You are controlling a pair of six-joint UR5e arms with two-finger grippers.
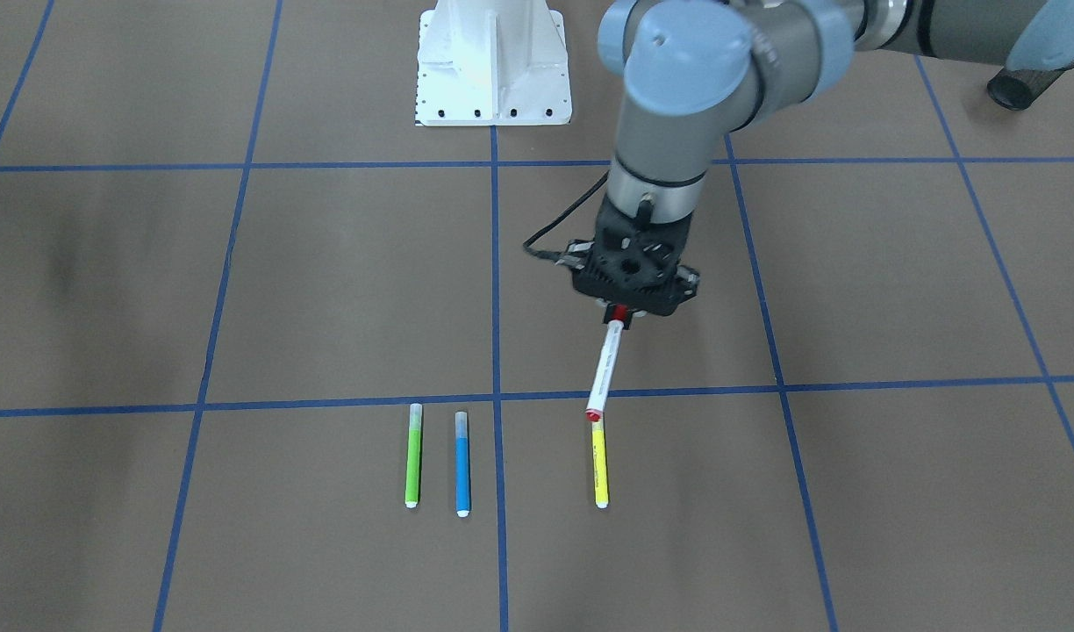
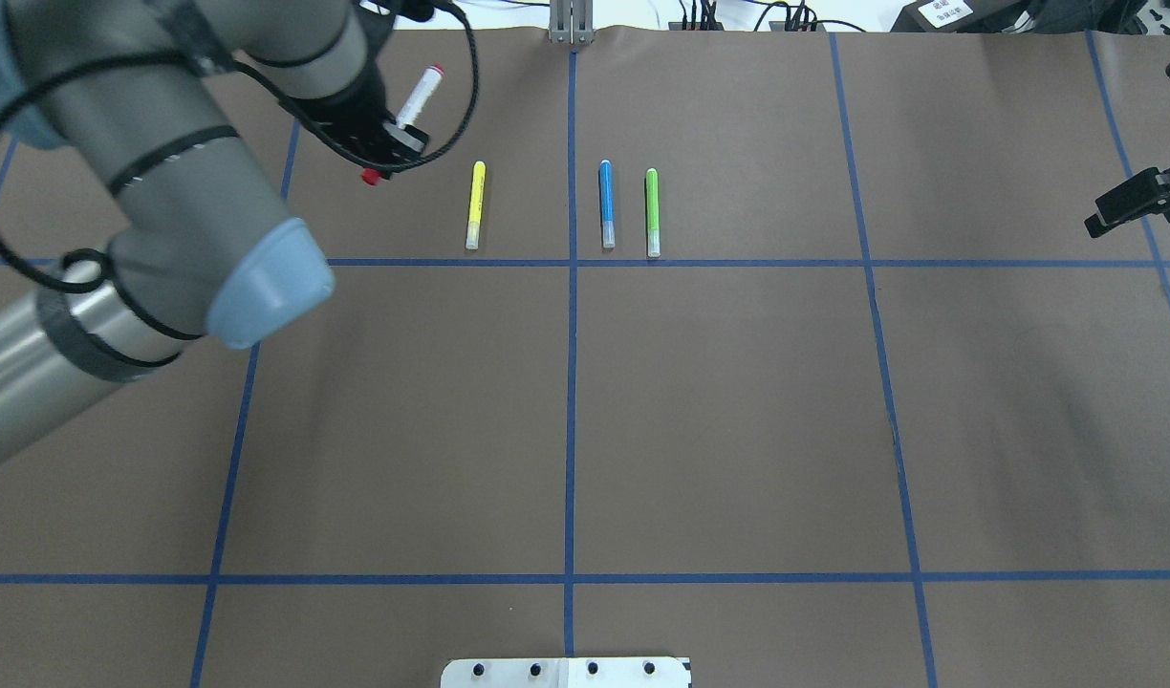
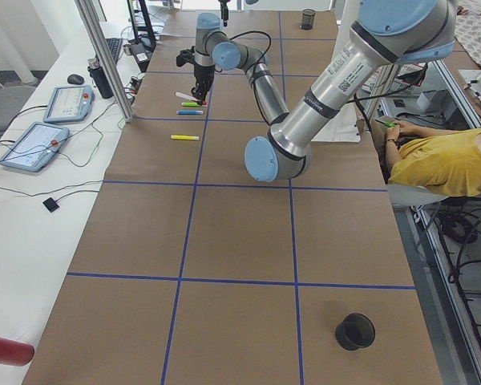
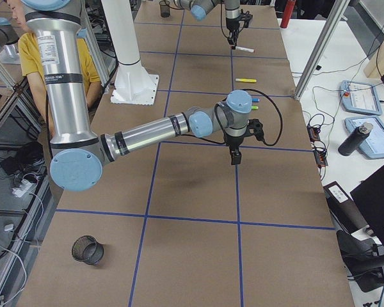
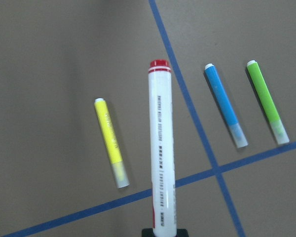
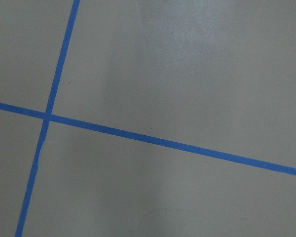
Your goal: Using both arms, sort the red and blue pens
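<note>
My left gripper [image 1: 626,309] is shut on the red pen [image 1: 607,364], a white barrel with red ends. It grips the pen near one red end and holds it tilted above the brown table; the free red end [image 2: 435,71] points away. In the left wrist view the red pen [image 5: 161,148] juts out from the jaws over the table. The blue pen [image 1: 462,463] lies flat right of centre [image 2: 606,203]. My right gripper [image 2: 1135,201] hangs at the overhead view's far right edge, well away from the pens. I cannot tell its state.
A yellow pen [image 2: 475,203] lies just beside my left gripper, and a green pen [image 2: 652,212] lies next to the blue one. A black mesh cup [image 3: 354,330] stands near the robot's side. A person in a yellow shirt [image 3: 441,160] sits past the table edge.
</note>
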